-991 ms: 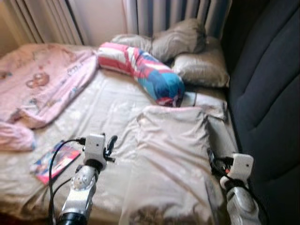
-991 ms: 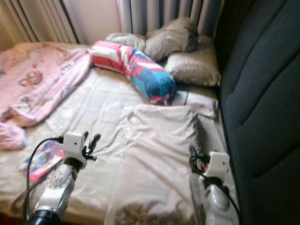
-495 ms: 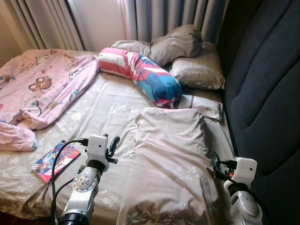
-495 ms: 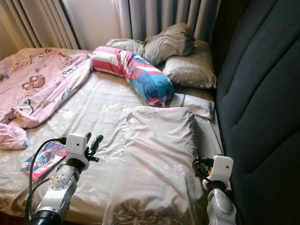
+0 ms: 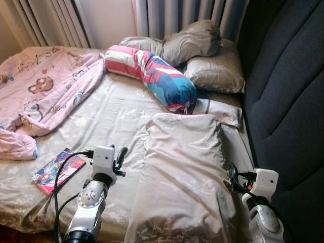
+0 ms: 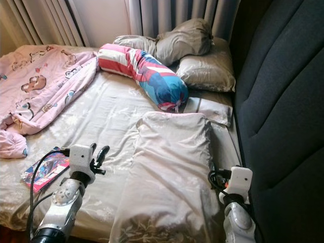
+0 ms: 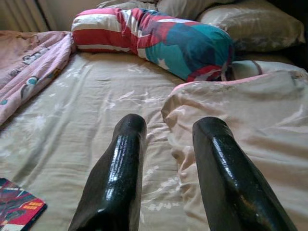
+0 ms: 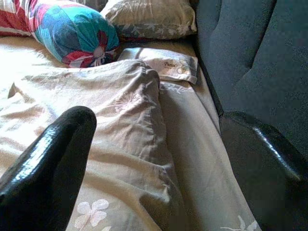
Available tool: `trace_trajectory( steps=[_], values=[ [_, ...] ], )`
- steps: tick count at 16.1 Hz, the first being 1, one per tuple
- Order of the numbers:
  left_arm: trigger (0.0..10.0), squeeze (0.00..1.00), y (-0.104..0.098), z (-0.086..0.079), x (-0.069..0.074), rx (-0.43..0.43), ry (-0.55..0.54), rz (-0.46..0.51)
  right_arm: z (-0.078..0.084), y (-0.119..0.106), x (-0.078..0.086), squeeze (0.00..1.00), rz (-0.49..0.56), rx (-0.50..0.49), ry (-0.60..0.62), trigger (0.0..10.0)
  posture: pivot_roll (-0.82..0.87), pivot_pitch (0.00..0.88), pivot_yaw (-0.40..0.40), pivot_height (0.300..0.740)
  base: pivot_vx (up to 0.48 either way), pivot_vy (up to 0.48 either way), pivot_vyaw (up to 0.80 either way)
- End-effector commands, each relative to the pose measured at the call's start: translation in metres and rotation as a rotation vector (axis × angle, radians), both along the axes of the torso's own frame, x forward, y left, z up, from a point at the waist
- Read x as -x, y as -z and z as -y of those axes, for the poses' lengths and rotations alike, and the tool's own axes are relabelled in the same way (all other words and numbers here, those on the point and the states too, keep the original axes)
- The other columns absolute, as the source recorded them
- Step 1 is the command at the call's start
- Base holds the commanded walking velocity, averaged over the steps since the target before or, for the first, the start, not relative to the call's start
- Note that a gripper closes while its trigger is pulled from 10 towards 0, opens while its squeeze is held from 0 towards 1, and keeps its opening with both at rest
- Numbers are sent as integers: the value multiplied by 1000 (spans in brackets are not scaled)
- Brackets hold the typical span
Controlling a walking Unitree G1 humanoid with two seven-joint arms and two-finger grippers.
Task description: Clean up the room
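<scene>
Grippers, left and right, parted and empty, flanking pillow, apparently poised to lift it.

Soft daylight comes from the curtains along the far side of the bed and brightens the sheet, while the dark headboard sits in shade. Both eye views are sharp. In the wrist views the black fingers carry bright glare streaks — slightly soft up close — and the sheet's far edge washes out.
</scene>
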State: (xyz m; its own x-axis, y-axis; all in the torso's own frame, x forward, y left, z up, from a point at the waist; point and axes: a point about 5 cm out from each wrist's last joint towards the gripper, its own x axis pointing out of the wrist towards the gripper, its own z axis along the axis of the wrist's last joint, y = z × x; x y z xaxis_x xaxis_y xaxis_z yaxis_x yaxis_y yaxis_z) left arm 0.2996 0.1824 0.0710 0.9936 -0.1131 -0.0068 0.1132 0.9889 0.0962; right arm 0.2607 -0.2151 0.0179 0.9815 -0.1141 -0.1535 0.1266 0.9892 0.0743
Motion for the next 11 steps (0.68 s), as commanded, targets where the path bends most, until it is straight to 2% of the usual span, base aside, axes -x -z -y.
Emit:
trace_trajectory(
  steps=[1, 5, 11],
  values=[
    [10000, 0, -2, -2, 1, -6, -2, 17, 2, -2, 1, 0, 5, -6, 11, 10000, 34, 89, -5, 740, 0, 0, 0],
    [10000, 0, -2, -2, 2, -14, -6, 21, 2, -1, 1, 0, 3, -6, 10, 10000, 34, 92, -6, 740, 0, -455, 0],
    [10000, 0, -2, -3, 2, -4, -15, 18, 2, -1, 2, 0, 0, -7, 11, 10000, 33, 93, -5, 740, 0, 0, 0]
  ],
)
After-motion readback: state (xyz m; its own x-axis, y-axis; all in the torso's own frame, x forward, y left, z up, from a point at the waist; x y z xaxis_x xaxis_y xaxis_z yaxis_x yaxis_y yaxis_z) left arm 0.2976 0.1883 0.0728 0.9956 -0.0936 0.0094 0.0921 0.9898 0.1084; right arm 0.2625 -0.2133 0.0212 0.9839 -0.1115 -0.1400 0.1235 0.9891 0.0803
